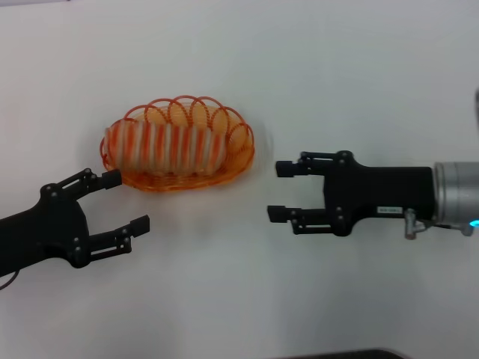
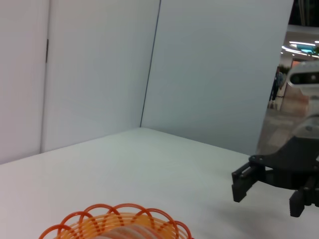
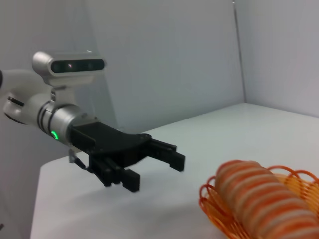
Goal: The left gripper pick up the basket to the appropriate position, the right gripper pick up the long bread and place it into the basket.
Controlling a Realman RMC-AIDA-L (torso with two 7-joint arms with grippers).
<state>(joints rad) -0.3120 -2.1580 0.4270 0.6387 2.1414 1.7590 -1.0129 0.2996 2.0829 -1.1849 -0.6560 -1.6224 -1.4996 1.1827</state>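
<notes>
The orange wire basket [image 1: 241,163] stands on the white table left of centre. The long bread [image 1: 168,146], pale tan with orange stripes, lies lengthwise inside it. My left gripper [image 1: 129,200] is open and empty at the basket's near left end, one fingertip close to the rim; I cannot tell if it touches. My right gripper [image 1: 277,191] is open and empty, a short way right of the basket, pointing at it. The left wrist view shows the basket's rim [image 2: 119,221] and the right gripper [image 2: 266,199]. The right wrist view shows the bread [image 3: 259,199], basket [image 3: 209,204] and left gripper [image 3: 157,173].
The white table [image 1: 239,67] carries nothing else in view. White wall panels [image 2: 209,69] stand behind it. A dark edge [image 1: 344,354] shows at the table's near side.
</notes>
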